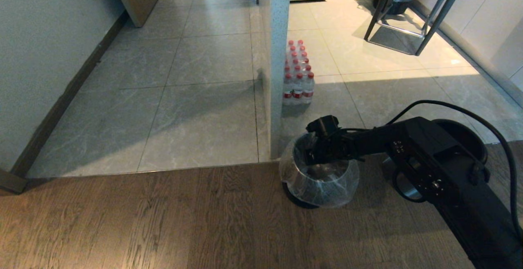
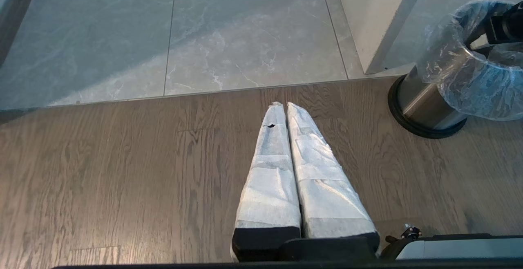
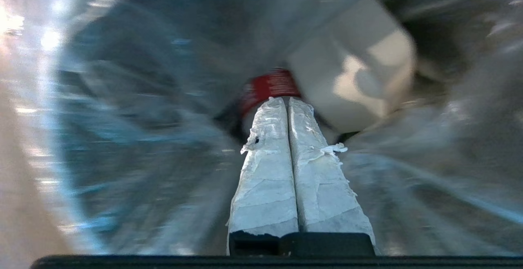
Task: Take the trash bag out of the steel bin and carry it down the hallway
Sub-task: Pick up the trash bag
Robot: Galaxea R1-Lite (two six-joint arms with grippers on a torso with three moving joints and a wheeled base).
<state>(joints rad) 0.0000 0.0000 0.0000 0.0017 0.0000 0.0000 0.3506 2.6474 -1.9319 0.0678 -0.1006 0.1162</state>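
Observation:
The steel bin (image 2: 425,105) stands on the wood floor by a wall corner, lined with the clear trash bag (image 1: 327,187), whose rim folds over the outside. My right arm reaches down into the bin's mouth. Inside the bag (image 3: 135,130), the right gripper (image 3: 286,99) is shut, with its taped fingers pressed together and nothing visible between them. Its tips sit just before a red-labelled scrap (image 3: 267,87) and a pale crumpled scrap (image 3: 359,72). The left gripper (image 2: 284,104) is shut and parked over the wood floor, well away from the bin. The grey-tiled hallway (image 1: 196,109) lies beyond.
A white pillar corner (image 1: 274,56) rises right behind the bin. A shrink-wrapped pack of red-capped bottles (image 1: 297,75) stands beside it on the tiles. Dark metal frame legs (image 1: 408,19) stand at the far right. A wall with a dark baseboard (image 1: 61,105) borders the left.

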